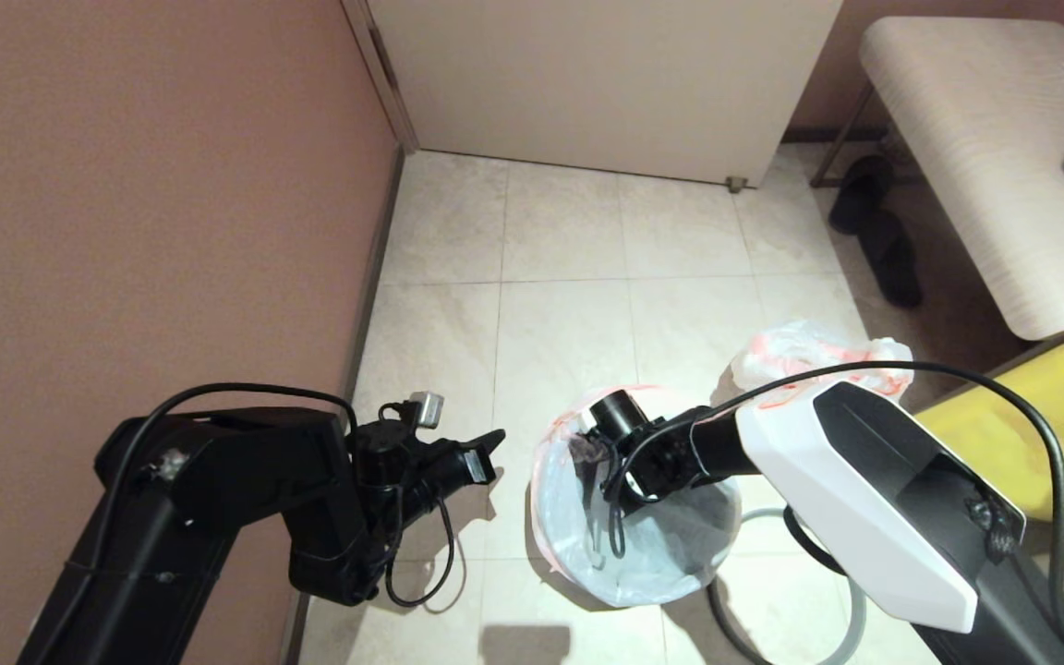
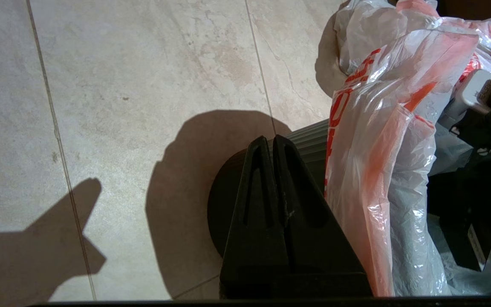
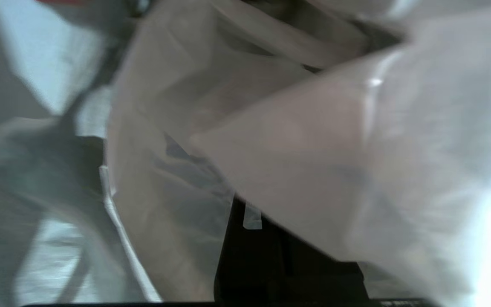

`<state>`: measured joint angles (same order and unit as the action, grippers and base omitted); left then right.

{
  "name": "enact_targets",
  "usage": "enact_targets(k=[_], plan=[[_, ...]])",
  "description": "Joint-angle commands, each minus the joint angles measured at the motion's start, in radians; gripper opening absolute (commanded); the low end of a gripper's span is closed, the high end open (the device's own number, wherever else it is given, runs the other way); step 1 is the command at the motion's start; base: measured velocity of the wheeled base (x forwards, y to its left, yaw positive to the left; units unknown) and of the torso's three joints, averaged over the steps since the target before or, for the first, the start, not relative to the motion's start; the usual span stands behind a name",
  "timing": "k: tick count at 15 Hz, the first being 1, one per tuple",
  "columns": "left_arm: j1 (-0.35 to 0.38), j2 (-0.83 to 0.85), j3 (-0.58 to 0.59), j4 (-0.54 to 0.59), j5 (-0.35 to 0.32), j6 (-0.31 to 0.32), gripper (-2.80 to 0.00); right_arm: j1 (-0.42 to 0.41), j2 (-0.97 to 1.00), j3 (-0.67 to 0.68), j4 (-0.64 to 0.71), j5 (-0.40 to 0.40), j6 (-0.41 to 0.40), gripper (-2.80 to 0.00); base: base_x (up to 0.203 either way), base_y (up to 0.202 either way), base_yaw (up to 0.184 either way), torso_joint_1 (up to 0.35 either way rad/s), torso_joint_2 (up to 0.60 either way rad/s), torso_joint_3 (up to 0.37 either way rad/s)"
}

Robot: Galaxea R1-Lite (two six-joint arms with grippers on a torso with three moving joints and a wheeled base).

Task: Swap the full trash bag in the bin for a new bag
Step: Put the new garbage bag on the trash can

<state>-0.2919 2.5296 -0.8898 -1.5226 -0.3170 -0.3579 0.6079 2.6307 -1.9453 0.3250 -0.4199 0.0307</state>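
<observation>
The new bag (image 1: 671,554), thin white film with an orange-pink band at its mouth, lines the bin and hangs over its edge (image 2: 373,170). In the left wrist view the bin (image 2: 309,143) shows a black ribbed wall. My right gripper (image 1: 587,453) reaches down inside the bag near its far left side. Its fingers (image 3: 262,264) lie together under loose film that hides the tips. My left gripper (image 1: 486,453) is shut and empty (image 2: 271,140), just left of the bin. The full trash bag (image 1: 809,356) sits bunched on the floor behind the bin, partly hidden by my right arm.
A thin grey hoop (image 1: 857,617) lies on the tiles right of the bin, under my right arm. A brown wall (image 1: 153,203) stands close on the left. A bench (image 1: 985,157), black slippers (image 1: 878,231) and a yellow fabric bag (image 1: 1049,416) are at the right.
</observation>
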Motion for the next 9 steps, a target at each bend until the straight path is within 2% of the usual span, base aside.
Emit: enact_targets(k=[1, 5, 9], plan=[[0.000, 0.003, 0.000, -0.047, -0.002, -0.003, -2.80, -0.021, -0.038, 0.012, 0.032, -0.025, 0.000, -2.80, 0.000, 0.000, 0.000, 0.000, 0.00, 0.000], [0.000, 0.008, -0.006, -0.047, -0.001, -0.003, -2.80, -0.034, -0.030, 0.029, 0.045, -0.056, 0.002, -2.80, 0.000, 0.000, 0.000, 0.000, 0.00, 0.000], [-0.001, 0.009, -0.008, -0.047, -0.001, -0.001, -2.80, 0.013, -0.006, 0.032, 0.039, -0.055, 0.012, -2.80, 0.000, 0.000, 0.000, 0.000, 0.00, 0.000]])
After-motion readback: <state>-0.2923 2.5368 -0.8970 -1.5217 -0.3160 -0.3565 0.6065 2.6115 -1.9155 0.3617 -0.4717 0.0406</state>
